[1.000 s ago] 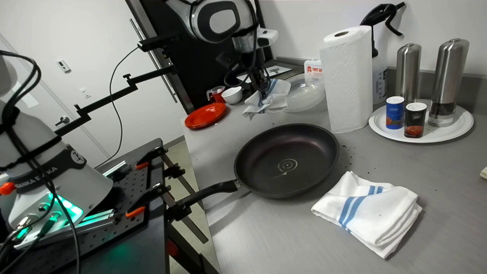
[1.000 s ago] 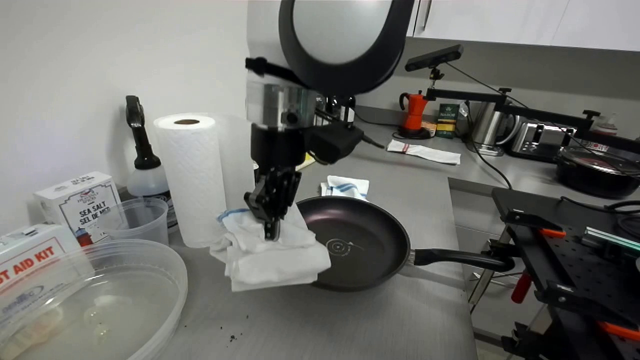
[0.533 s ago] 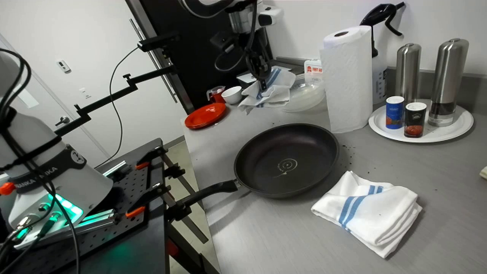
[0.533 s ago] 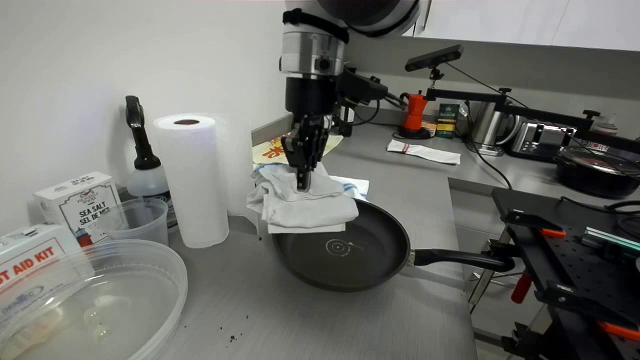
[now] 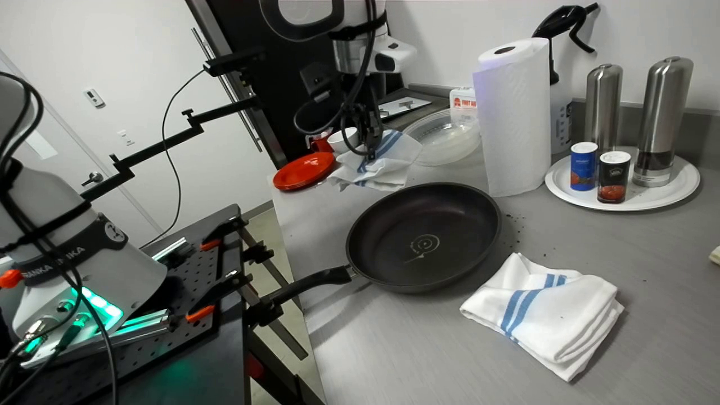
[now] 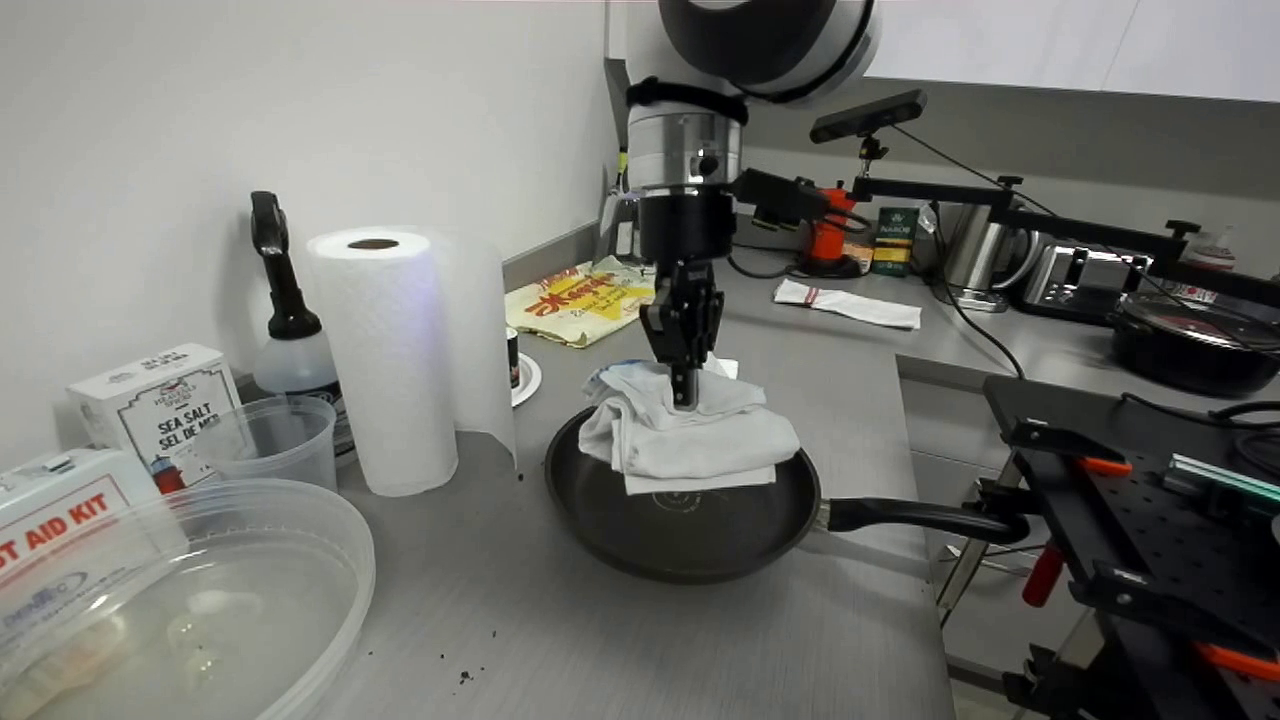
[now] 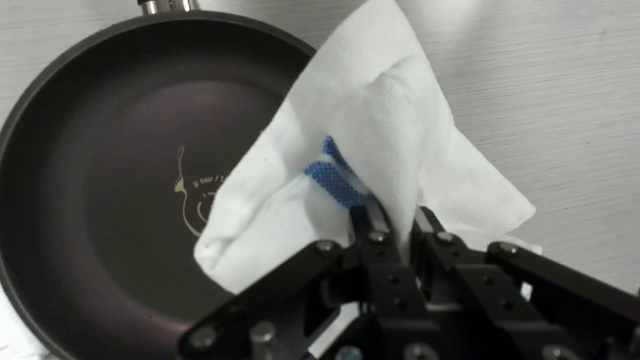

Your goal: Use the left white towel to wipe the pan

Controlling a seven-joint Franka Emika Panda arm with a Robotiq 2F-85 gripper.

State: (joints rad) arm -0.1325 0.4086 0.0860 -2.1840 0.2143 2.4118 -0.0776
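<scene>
My gripper (image 7: 392,215) is shut on a white towel with blue stripes (image 7: 370,115). The towel hangs crumpled from the fingertips, and it also shows in both exterior views (image 5: 388,160) (image 6: 690,445). It is held in the air near the pan's rim farthest from the folded towel. The dark frying pan (image 5: 422,253) lies on the counter, its inside facing up. In the wrist view the held towel covers the right part of the pan (image 7: 140,165). Another white towel with blue stripes (image 5: 543,320) lies folded beside the pan; it is mostly hidden in an exterior view (image 6: 728,368).
A paper towel roll (image 5: 512,118) stands near the wall. A white plate (image 5: 647,197) holds shakers and mills. Red plates (image 5: 304,170), a white bowl (image 5: 337,140) and a clear plastic container (image 6: 300,560) stand on the counter. The pan handle (image 6: 920,513) points towards the counter's edge.
My gripper, shut on the towel, has moved from beside the paper roll to the pan's side, first rising slightly, then coming lower. The pan and the folded towel have not moved.
</scene>
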